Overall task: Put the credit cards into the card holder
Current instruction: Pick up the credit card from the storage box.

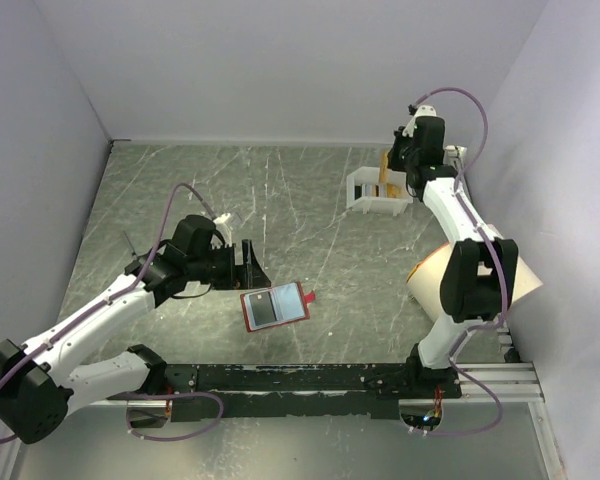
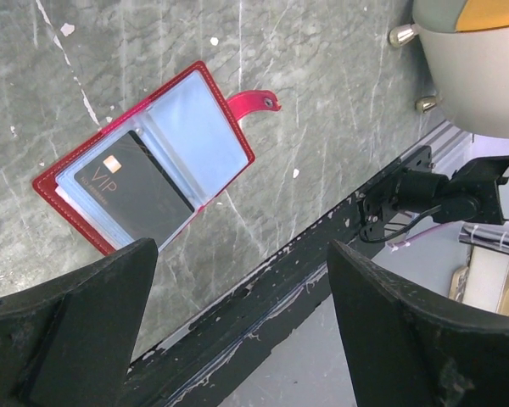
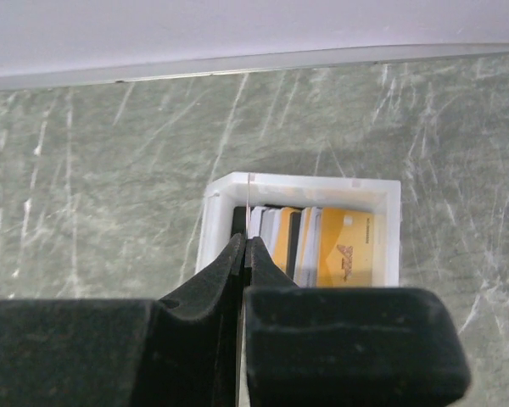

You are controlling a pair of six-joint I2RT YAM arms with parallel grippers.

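The card holder (image 1: pixel 275 306) is a red wallet lying open on the table near the front, snap tab (image 1: pixel 309 296) to its right. In the left wrist view the wallet (image 2: pixel 165 127) shows pale blue pockets with a dark card (image 2: pixel 140 188) in the left one. My left gripper (image 1: pixel 248 264) is open and empty just left of and above the wallet; its fingers (image 2: pixel 85 331) frame the table's front edge. My right gripper (image 3: pixel 247 243) is shut on a thin orange card (image 3: pixel 249 203), seen edge-on, over the white box (image 3: pixel 216 212). The box holds several upright credit cards, including an orange one (image 3: pixel 348 248).
The white box (image 1: pixel 365 195) stands at the back right near the wall. A pale cream cone-shaped thing (image 1: pixel 428 272) sits by the right arm, also in the left wrist view (image 2: pixel 483 68). A black rail (image 1: pixel 310 378) runs along the table's front edge.
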